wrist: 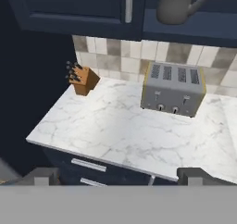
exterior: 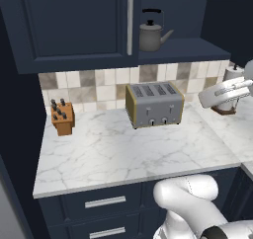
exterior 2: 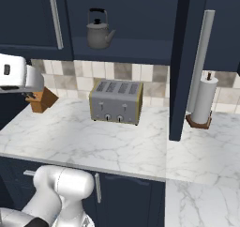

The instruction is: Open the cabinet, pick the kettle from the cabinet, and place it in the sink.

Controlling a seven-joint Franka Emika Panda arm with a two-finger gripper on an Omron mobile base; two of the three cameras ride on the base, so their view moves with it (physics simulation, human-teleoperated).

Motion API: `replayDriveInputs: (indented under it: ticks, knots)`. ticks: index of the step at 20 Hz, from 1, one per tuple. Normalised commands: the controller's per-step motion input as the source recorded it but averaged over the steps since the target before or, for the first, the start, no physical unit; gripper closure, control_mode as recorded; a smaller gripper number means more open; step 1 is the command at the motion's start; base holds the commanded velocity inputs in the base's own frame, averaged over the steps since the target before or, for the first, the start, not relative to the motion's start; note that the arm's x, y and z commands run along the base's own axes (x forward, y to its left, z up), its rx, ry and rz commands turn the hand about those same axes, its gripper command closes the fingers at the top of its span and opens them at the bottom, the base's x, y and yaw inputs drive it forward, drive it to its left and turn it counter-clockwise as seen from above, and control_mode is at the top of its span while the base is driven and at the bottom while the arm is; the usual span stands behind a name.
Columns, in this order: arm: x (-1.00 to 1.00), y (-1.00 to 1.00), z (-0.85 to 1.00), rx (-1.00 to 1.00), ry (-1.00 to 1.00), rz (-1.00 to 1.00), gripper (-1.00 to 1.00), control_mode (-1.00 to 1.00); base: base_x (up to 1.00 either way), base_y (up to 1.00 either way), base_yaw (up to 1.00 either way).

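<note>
Hand view: kettle [wrist: 178, 4] far above open tool [wrist: 118, 176].

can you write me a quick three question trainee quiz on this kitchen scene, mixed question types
1. True or false: the kettle stands on the counter beside the toaster.
2. Multiple choice: what sits on the counter to the left of the toaster in the left base view? A) a knife block B) a bowl C) a cutting board
3. Short answer: is the gripper holding anything?

Key
1. False: it stands on the shelf of the cabinet, whose right door is swung open.
2. A: the wooden knife block.
3. No: its fingertips are spread wide with nothing between them, above the counter's front edge.
</note>
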Motion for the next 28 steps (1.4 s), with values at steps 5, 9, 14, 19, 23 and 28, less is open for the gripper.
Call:
replayDriveInputs:
  ticks: [5,9,14,19,23,28]
  knots:
    - [0.0,0.07,0.17,0.0,-0.23,0.01,-1.0,-1.0,0.0,0.0,0.0]
    - [-0.02,0.08,0.23,0.0,-0.21,0.0,-1.0,-1.0,0.0,0.0,0.0]
    - [-0.17,0.0,0.46,0.0,-0.22,0.0,-1.0,-1.0,0.0,0.0,0.0]
    - [-0.13,0.0,0.26,0.0,-0.19,0.0,-1.0,-1.0,0.0,0.0,0.0]
    - [0.15,0.0,0.01,0.05,-0.21,0.0,-1.0,-1.0,0.0,0.0,0.0]
    - [0.17,0.0,0.04,0.07,-0.22,0.0,-1.0,-1.0,0.0,0.0,0.0]
